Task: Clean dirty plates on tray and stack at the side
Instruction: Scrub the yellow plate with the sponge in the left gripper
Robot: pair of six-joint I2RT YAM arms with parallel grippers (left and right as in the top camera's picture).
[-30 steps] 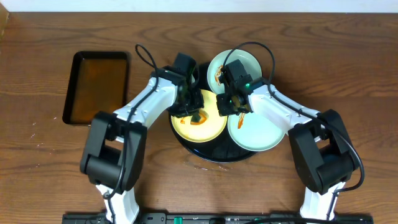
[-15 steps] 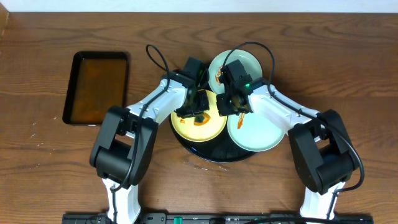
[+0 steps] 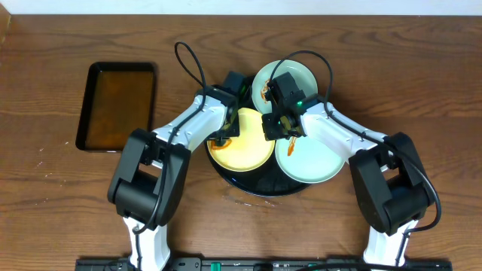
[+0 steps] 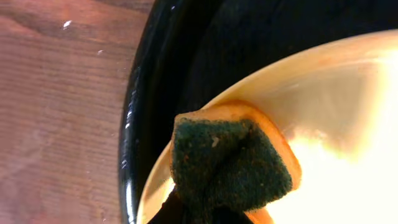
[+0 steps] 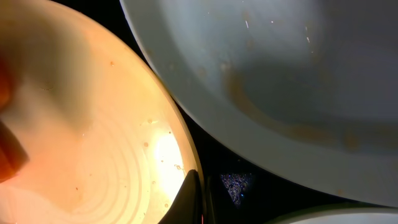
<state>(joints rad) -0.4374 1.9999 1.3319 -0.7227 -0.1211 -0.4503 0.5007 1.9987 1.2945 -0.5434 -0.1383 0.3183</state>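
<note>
Left pincer [image 3: 224, 138], clamped on a green sponge [image 4: 230, 165], has swept from mid yellow plate [image 3: 248, 147] to its rim at the left edge of the tray [image 3: 260, 190]; the smear still shows around the sponge. Right pincer [image 3: 273, 129], closed, sits mid-tray.

Robotics lab: left arm [image 3: 188, 124], right arm [image 3: 331, 132] at wood table [image 3: 45, 203].

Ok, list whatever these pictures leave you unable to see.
- Fingers of the left hand: left wrist view, the sponge covers them.
- Far mint plate: overhead, the right hand and its arm cover its near part.
- Yellow plate, left edge: overhead, under the left arm.
- Orange shape at the left edge, right wrist view: blurred, cut off.
</note>
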